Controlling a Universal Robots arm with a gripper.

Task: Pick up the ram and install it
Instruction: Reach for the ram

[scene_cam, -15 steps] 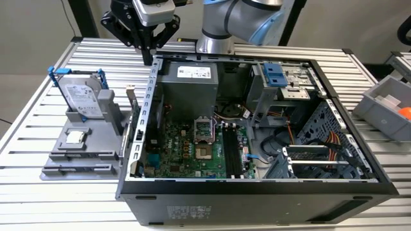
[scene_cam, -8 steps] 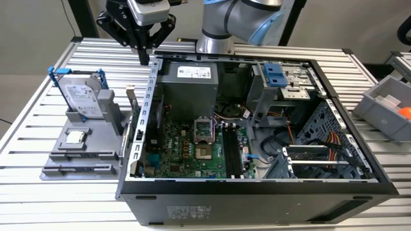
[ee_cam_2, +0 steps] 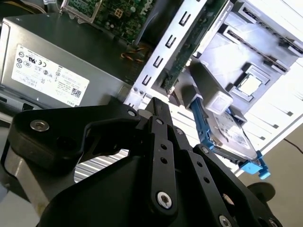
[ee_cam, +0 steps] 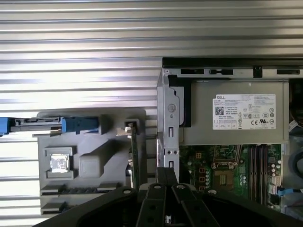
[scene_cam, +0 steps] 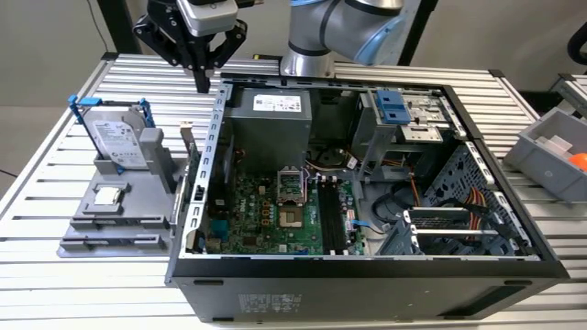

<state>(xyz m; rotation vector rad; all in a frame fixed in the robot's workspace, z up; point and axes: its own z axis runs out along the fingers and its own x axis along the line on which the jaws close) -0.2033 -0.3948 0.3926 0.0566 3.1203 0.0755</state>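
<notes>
The ram sits in the long low slots at the front of a grey holder, just outside the computer case's side wall. It also shows in the exterior view and in the second wrist view. My gripper hangs above the table by the case's back corner, farther back than the ram and apart from it. Its black fingers are shut with nothing between them, as both wrist views show. The black memory slots lie on the motherboard inside the open case.
On the grey holder stand a silver hard drive in a blue frame and a small square chip. The open case holds a grey power supply, cables and a drive cage. A grey bin sits at the exterior view's right.
</notes>
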